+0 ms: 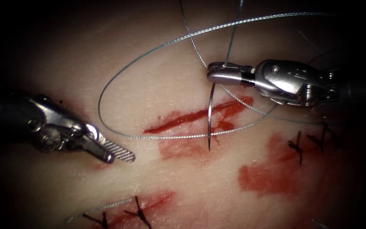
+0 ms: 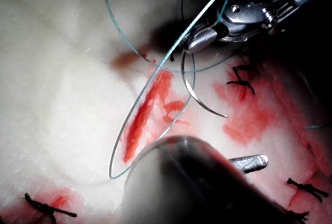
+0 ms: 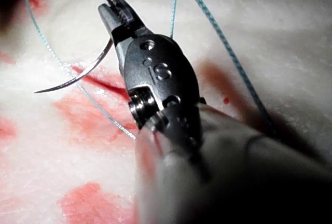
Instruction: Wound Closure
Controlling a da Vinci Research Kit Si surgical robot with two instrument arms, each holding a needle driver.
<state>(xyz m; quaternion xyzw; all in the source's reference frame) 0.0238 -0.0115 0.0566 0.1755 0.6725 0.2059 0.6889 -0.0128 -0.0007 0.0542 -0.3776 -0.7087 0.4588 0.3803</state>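
1. At the left of the endoscope frame the left gripper [image 1: 121, 155] is hovering just above the tissue [image 1: 64, 63] with its jaws narrowly parted, holding nothing; it is sitting well apart from the needle and to the left of the cut.
2. Its ridged tip [image 2: 249, 163] is also showing in the left wrist view, clear of the thread.
3. Near the middle of the endoscope frame the cut [image 1: 195, 116] is lying as a slanted red line, with red fluid [image 1: 183, 148] smeared just below it.
4. The needle [image 1: 209, 116] is hanging down from the right gripper [image 1: 217, 72], crossing over the cut, its point nearing the tissue just below the cut; whether it is touching cannot be told.
5. The right gripper, upper right of centre, is clamping the needle close to its thread end, jaws closed on it.
6. The thread [image 1: 149, 53] is sweeping in a wide loop from the gripper out to the left and back under the needle.
7. Dark finished stitches [image 1: 298, 146] are sitting at the right, and others [image 1: 138, 212] along the lower edge.
8. In the right wrist view the needle [image 3: 78, 79] is curving away from the gripper [image 3: 115, 11], free of the tissue.
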